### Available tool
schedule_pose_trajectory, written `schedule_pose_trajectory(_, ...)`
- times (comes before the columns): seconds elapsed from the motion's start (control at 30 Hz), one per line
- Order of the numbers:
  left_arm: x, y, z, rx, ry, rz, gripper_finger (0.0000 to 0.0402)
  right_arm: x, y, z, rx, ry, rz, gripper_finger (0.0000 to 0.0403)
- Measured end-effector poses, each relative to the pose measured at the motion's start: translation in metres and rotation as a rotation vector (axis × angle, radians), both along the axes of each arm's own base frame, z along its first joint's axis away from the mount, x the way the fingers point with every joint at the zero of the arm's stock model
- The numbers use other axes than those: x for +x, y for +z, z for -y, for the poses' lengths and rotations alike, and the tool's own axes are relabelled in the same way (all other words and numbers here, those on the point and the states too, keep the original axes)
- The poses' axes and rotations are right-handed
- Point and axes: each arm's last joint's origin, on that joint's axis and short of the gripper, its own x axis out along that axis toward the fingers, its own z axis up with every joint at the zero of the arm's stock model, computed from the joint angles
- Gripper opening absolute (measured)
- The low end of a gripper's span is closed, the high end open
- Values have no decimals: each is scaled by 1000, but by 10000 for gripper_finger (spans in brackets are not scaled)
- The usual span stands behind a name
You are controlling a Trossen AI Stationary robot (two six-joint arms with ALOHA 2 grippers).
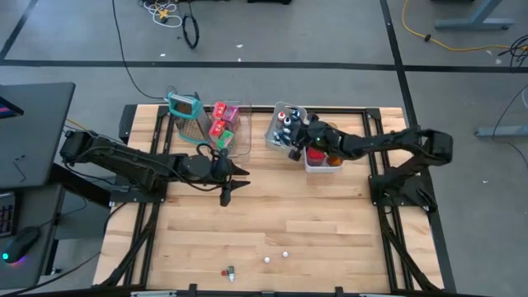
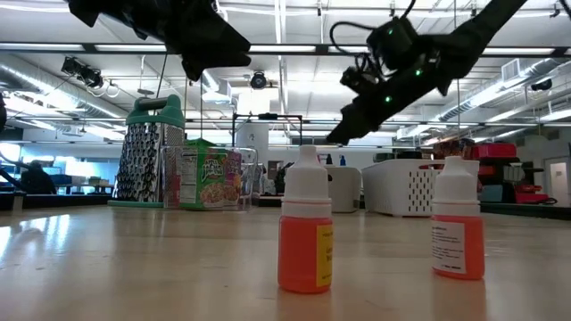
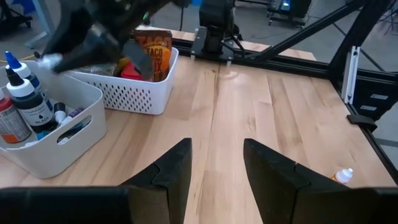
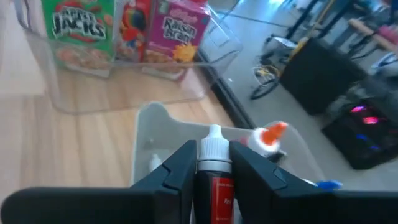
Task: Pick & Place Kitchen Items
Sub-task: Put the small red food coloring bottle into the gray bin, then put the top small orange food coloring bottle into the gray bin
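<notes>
Your right gripper (image 4: 211, 168) holds a white-capped dark bottle (image 4: 213, 165) over the grey bin (image 4: 146, 134), seemingly just inside it. Your left gripper (image 3: 214, 168) hangs empty, fingers apart, above the table (image 1: 272, 214).

Teal-framed grater (image 1: 186, 114) upright beside clear bin (image 1: 237, 132); grey bin (image 1: 279, 129), white bin (image 1: 322, 161) adjacent.

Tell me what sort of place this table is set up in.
Most likely a robotics lab or workshop, not a kitchen: the wooden table sits in a black metal frame, cables trail across a grey floor, and open ceiling ducts with strip lights show behind.
</notes>
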Motion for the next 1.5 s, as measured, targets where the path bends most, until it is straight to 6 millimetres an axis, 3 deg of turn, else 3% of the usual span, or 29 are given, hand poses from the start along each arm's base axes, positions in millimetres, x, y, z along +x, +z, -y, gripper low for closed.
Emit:
schedule_pose_trajectory(0.3,0,1,0,0,3,7,153,11,-37,23,61,-34,11,135)
schedule_pose_trajectory(0.63,0,1,-1,1,4,7,153,18,-27,20,20,-13,118,217)
schedule_pose_trajectory(0.8,0,1,0,-1,-2,6,153,22,-16,-3,9,67,141,222)
schedule_pose_trajectory(1.1,0,1,0,3,-4,5,153,21,11,-65,48,379,143,208)
schedule_pose_trajectory(1.3,0,1,0,1,-3,6,153,17,4,-102,159,549,45,208)
schedule_pose_trajectory(1.5,0,1,0,0,-2,6,153,11,-5,-136,268,600,-38,208)
